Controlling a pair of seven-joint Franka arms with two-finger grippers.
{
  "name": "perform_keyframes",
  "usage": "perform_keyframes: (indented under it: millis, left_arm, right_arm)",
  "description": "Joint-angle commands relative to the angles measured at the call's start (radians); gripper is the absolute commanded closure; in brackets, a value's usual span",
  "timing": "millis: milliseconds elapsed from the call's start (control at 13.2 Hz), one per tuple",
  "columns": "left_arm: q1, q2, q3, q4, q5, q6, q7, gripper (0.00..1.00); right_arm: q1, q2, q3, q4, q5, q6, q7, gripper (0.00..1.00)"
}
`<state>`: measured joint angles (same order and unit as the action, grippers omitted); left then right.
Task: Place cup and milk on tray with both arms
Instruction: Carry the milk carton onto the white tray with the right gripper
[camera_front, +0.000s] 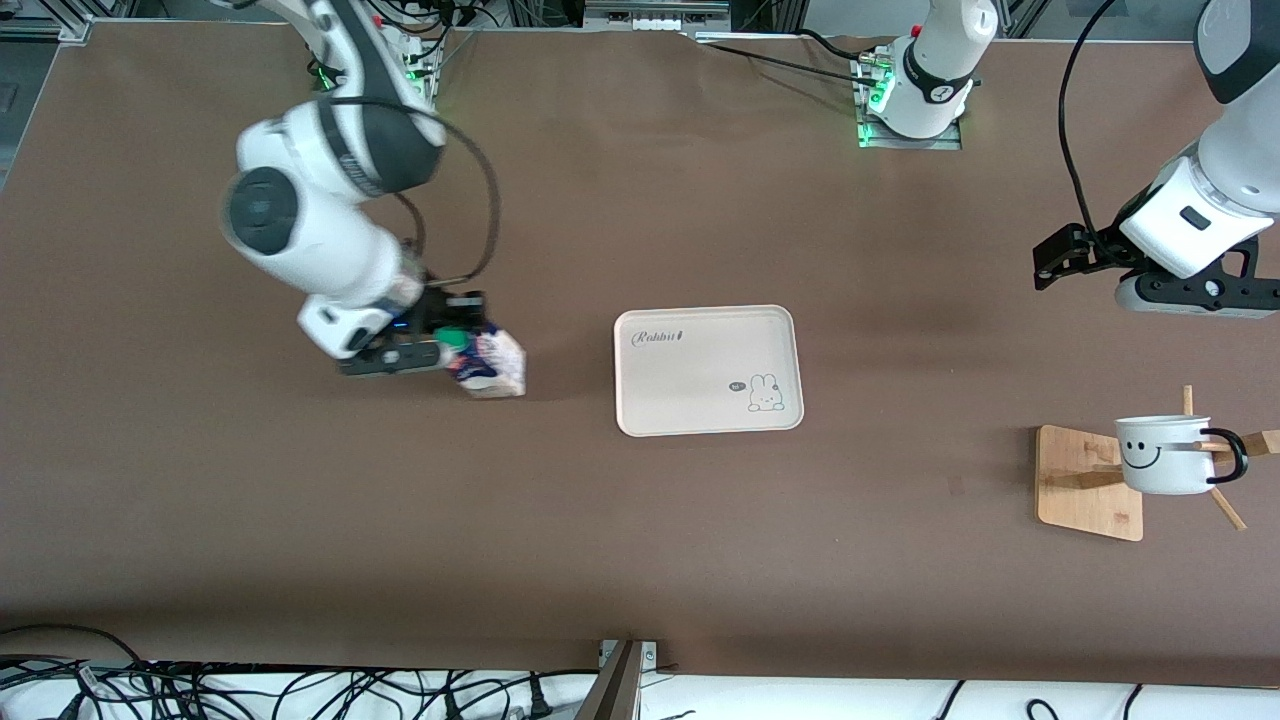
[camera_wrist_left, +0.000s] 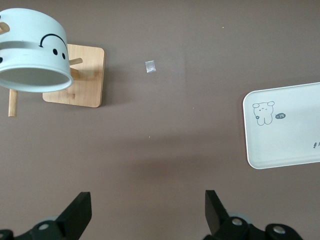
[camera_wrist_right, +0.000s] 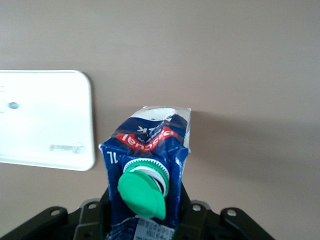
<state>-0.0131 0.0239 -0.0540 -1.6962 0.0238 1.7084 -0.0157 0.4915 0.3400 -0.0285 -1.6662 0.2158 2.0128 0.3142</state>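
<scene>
The milk (camera_front: 488, 364), a dark-blue and white carton with a green cap (camera_wrist_right: 142, 192), is held tilted in the air toward the right arm's end of the table, beside the tray. My right gripper (camera_front: 432, 346) is shut on the carton's top (camera_wrist_right: 150, 145). The cream tray (camera_front: 708, 370) with its bunny drawing lies mid-table with nothing on it. The white smiley cup (camera_front: 1165, 455) hangs on a wooden rack (camera_front: 1088, 480) toward the left arm's end. My left gripper (camera_front: 1045, 265) hangs open and holds nothing, over bare table between the tray (camera_wrist_left: 285, 125) and the cup (camera_wrist_left: 32, 55).
The rack has a flat wooden base (camera_wrist_left: 85, 75) and slanted pegs; one peg passes through the cup's handle. A small pale scrap (camera_wrist_left: 150, 66) lies on the brown table near the rack. Cables run along the table's front edge.
</scene>
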Motion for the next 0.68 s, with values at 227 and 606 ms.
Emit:
perform_keyframes:
  millis: [227,606]
  left_arm:
    - [0.001,0.013,-0.001,0.032,0.008,-0.026,0.011,0.00]
    - [0.001,0.013,-0.001,0.032,0.008,-0.026,0.011,0.00]
  right_arm:
    - [0.266,0.267,-0.016,0.341,-0.004,-0.009,0.359,0.51]
    - [0.314,0.315,-0.016,0.341,-0.093,0.038,0.368,0.51]
